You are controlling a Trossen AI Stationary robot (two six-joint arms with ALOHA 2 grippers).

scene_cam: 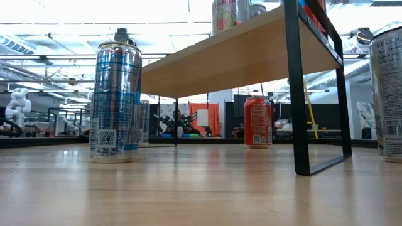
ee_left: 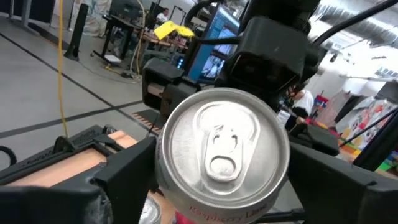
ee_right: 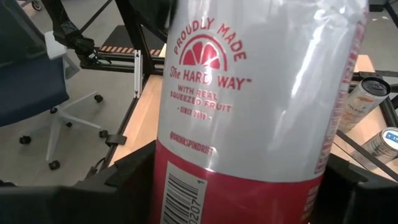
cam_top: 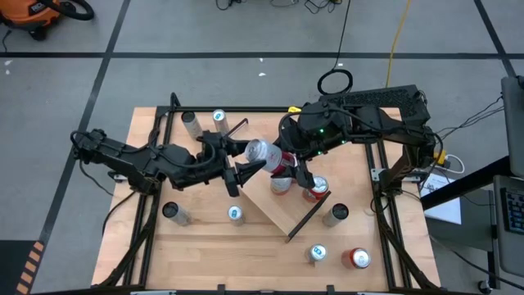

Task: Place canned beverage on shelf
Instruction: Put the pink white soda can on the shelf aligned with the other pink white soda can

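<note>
High view: a silver and red can (cam_top: 260,152) is seen tilted in mid-air above the middle of the shelf (cam_top: 278,209), gripped by the right gripper while the left gripper (cam_top: 246,168) closes around it. Each pair of fingers is at the can's sides, as both wrist views confirm. With a second grip closing on the can, it could be twisted or crushed if the arms pull unevenly, and it could be dropped if both let go together.

Cans (cam_top: 314,187) already stand on the shelf just beside the held one, so they could be knocked over as it is lowered. The shelf sits askew on the table (cam_top: 205,246), and a push on its rail could shift it further.

The held can is silver on its upper body with a red band lower down, printed with a citrus slice; its pull tab is unopened.
</note>
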